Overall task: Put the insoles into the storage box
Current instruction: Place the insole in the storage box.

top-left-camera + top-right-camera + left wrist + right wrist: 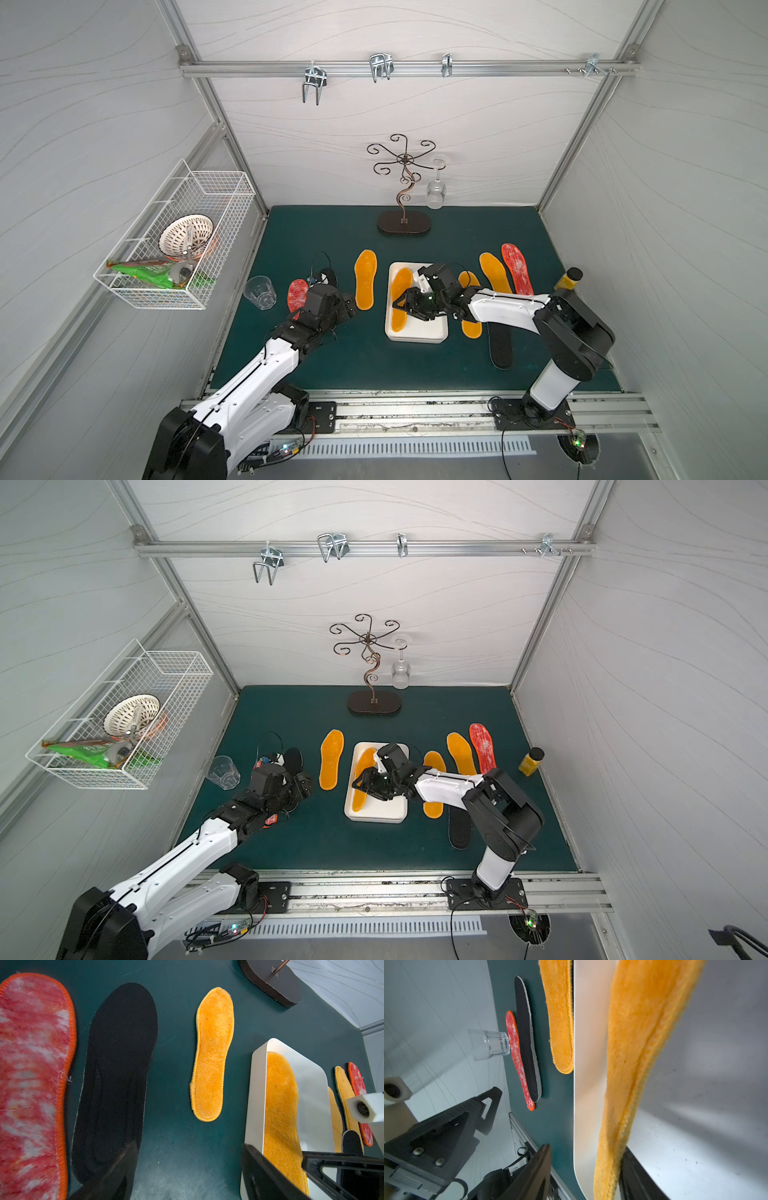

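Right jaws: spread, low over the orange-yellow plush insole (402, 280). That insole lies inside the shallow white plastic storage box (428, 330), against its wall facing the left edge of the dark green surface (353, 365). Left jaws: spread, empty, by the flat black insole (116, 1064).

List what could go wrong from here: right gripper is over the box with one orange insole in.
1. The right gripper is open, but one finger seems to touch the fuzzy orange insole in the storage box; lifting away could snag it and drag it out.
2. That insole lies right against the box wall, so later ones may stack badly.
3. The red insole lies right beside the clear glass; the left gripper could knock it.
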Motion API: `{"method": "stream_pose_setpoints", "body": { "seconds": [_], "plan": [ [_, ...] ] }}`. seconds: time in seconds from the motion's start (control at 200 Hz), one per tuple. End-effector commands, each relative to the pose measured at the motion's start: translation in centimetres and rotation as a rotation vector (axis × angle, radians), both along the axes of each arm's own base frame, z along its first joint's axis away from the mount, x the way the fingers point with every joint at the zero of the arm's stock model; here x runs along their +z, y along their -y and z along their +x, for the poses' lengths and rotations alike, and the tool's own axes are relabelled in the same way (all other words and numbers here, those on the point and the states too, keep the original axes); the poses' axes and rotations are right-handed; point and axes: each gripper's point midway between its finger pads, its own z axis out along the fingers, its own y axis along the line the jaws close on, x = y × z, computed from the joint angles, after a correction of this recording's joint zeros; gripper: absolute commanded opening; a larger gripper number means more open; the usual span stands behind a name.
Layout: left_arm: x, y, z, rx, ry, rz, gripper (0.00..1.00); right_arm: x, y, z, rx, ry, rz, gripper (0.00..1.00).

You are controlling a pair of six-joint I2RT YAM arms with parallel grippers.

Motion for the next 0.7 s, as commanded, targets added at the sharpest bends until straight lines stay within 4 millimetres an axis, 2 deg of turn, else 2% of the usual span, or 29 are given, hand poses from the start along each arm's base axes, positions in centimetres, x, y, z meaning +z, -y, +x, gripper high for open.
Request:
{"method": "stream_pose_setpoints", "body": {
  "seconds": [0.0,0.08,0.24,0.25,0.275,0.295,0.42,0.555,0.62,0.69],
  "plan": [
    [1.8,0.3,1.0,0.005,0.045,-0.016,0.84,-1.3,0.6,-1.8,0.087,-0.043,-0.086,0.58],
    [1.8,0.2,1.0,0.004,0.042,-0.014,0.84,-0.9,1.0,-1.7,0.091,-0.019,-0.109,0.61],
    [1.9,0.3,1.0,0.0,0.039,-0.009,0.84,0.6,1.5,-1.7,0.143,0.027,-0.167,0.74],
    [1.9,0.3,0.9,0.0,0.038,-0.009,0.84,0.7,1.5,-1.7,0.15,0.028,-0.167,0.76],
    [2.0,0.3,0.9,0.0,0.037,-0.009,0.84,1.0,1.4,-1.9,0.168,0.031,-0.165,0.93],
    [2.0,0.3,1.0,-0.002,0.039,-0.011,0.84,1.2,1.4,-2.0,0.181,0.029,-0.167,0.97],
    [2.2,0.4,1.0,-0.004,0.042,-0.013,0.85,2.2,1.5,-2.6,0.253,0.034,-0.184,0.97],
    [2.5,1.0,1.1,-0.034,0.041,-0.026,0.85,4.2,1.9,-2.6,0.293,0.055,-0.128,0.95],
    [2.9,1.6,1.1,-0.067,0.037,-0.018,0.85,5.7,3.2,-1.9,0.278,0.1,-0.129,0.94],
    [3.6,2.7,1.0,-0.12,0.042,0.042,0.84,7.0,6.1,-0.1,0.201,0.15,-0.167,0.92]
  ]
}}
